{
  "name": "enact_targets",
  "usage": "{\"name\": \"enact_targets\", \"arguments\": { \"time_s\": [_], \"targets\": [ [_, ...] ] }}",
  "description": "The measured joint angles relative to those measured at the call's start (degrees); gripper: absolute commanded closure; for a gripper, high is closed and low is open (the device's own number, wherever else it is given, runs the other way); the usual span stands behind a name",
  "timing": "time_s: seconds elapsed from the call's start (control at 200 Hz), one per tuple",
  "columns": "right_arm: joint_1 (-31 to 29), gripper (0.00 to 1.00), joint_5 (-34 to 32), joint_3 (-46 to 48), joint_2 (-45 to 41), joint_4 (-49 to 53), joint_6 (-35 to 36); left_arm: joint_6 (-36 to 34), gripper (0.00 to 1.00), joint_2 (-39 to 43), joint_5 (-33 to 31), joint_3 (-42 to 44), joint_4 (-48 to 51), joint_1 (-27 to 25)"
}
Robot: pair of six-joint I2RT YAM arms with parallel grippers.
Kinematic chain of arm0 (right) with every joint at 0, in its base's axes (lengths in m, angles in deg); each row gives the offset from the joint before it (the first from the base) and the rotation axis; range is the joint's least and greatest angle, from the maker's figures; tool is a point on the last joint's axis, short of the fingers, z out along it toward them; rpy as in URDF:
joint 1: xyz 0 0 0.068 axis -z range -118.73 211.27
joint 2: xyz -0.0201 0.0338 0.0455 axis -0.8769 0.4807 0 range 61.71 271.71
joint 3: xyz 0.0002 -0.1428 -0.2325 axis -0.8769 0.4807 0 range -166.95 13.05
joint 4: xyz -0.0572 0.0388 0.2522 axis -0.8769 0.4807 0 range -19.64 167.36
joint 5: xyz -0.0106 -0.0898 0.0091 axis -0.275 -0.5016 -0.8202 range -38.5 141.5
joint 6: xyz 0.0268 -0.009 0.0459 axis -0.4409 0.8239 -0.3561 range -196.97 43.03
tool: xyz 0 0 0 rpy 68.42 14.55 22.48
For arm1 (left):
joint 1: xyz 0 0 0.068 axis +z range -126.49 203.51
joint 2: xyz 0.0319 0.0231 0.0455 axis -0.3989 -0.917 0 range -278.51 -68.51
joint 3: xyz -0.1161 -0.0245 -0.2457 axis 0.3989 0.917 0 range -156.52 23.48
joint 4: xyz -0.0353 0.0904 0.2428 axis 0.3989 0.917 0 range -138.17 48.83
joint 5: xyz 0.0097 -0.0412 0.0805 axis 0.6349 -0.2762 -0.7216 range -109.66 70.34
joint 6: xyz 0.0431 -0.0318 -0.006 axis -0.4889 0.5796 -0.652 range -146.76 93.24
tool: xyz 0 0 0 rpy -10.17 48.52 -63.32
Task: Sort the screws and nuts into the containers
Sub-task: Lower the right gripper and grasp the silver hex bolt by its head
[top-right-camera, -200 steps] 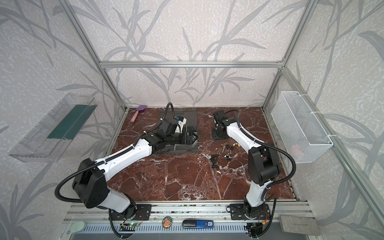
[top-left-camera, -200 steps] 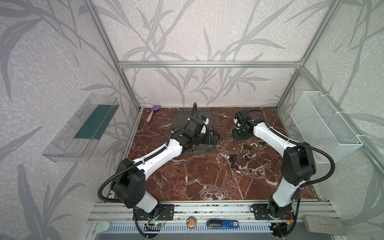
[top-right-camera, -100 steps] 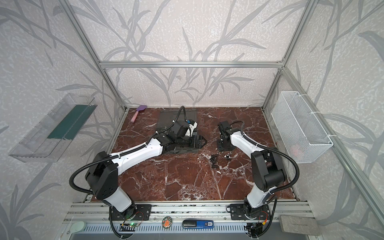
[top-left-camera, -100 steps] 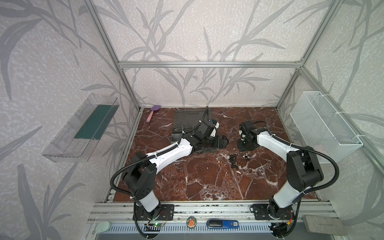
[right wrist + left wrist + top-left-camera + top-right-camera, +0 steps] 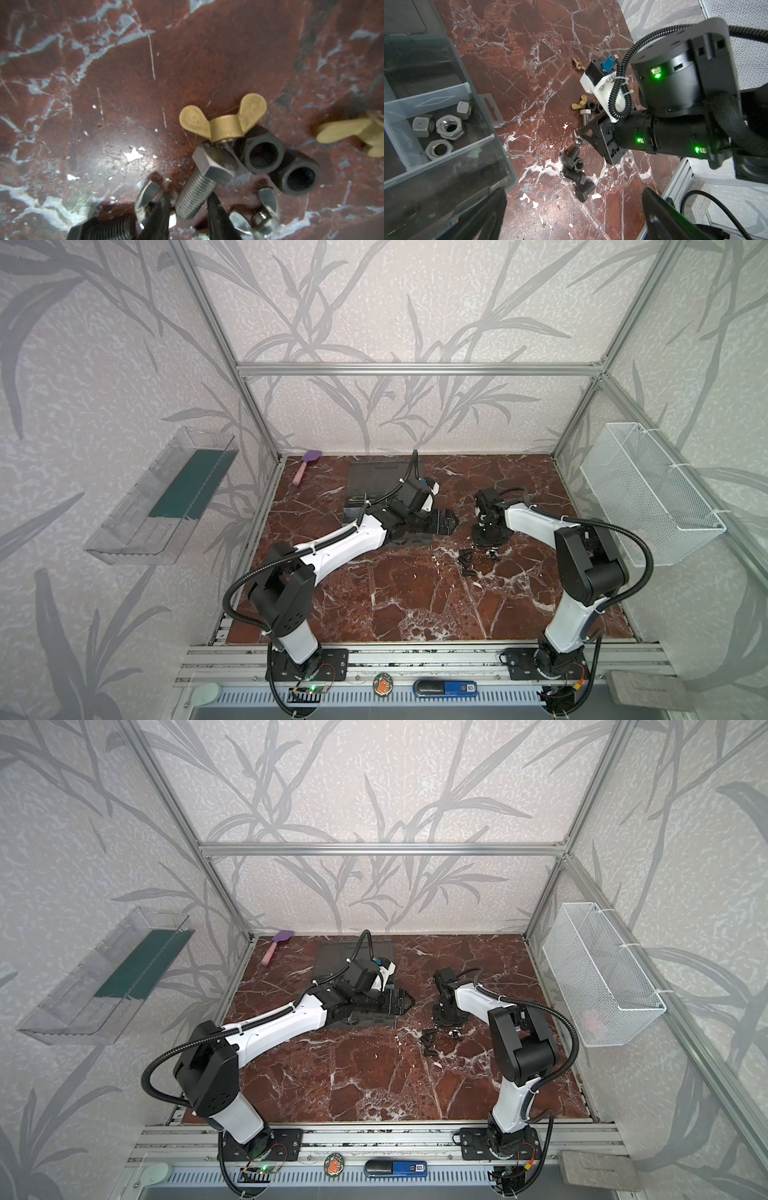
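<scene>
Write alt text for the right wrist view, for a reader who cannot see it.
The right end effector straddles the threaded shank of a silver hex bolt lying on a red-brown marble table; whether it grips is unclear. Beside the bolt's head sit a brass wing nut and two black hex nuts, with silver wing nuts flanking the fingertips.

Open marble tabletop [image 5: 415, 605] toward the front; organizer case [image 5: 374, 483] and fastener cluster [image 5: 467, 562] as obstacles mid-table.

The left gripper [image 5: 447, 523] has reached rightward past the dark grey plastic organizer case [image 5: 374, 483]. The right gripper [image 5: 188, 200] has dropped, narrowing around a silver hex-head screw [image 5: 214, 164].
</scene>
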Motion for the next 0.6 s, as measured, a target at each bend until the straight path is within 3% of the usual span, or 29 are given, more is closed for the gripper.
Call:
{"name": "enact_targets", "arguments": {
  "time_s": [0.185, 0.6],
  "targets": [
    [0.3, 0.72, -0.4, -0.1, 0.4, -0.5, 0.2, 0.0, 0.0, -0.5, 0.0, -0.5, 0.8, 0.0],
    [1.0, 0.91, -1.0, -1.7, 1.8, -0.7, 0.9, -1.3, 0.01, -0.8, -1.3, -1.0, 2.9, 0.0]
  ]
}}
